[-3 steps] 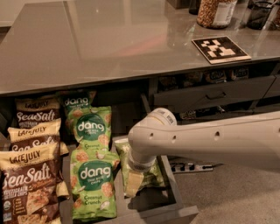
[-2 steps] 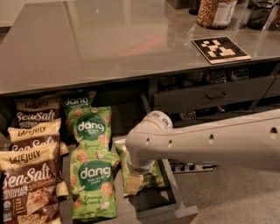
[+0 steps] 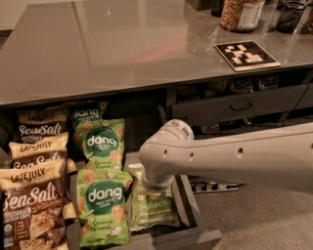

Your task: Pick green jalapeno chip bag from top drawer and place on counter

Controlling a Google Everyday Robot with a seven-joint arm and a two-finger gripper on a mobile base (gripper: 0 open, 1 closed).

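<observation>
The green jalapeno chip bag lies flat in the right row of the open top drawer, near its front panel. My white arm reaches in from the right, and its wrist points down over the top edge of the bag. The gripper is at the end of that wrist, right at the bag's upper edge and mostly hidden by the arm. The glossy grey-brown counter runs above the drawer, with a black-and-white marker tile at its right.
Three bright green Dang bags fill the drawer's middle row and several brown Sea Salt bags the left row. A narrower grey drawer stands to the right under the counter. A jar stands at the counter's back.
My arm has hardly moved over the drawer. More of the jalapeno bag's face shows below the wrist now.
</observation>
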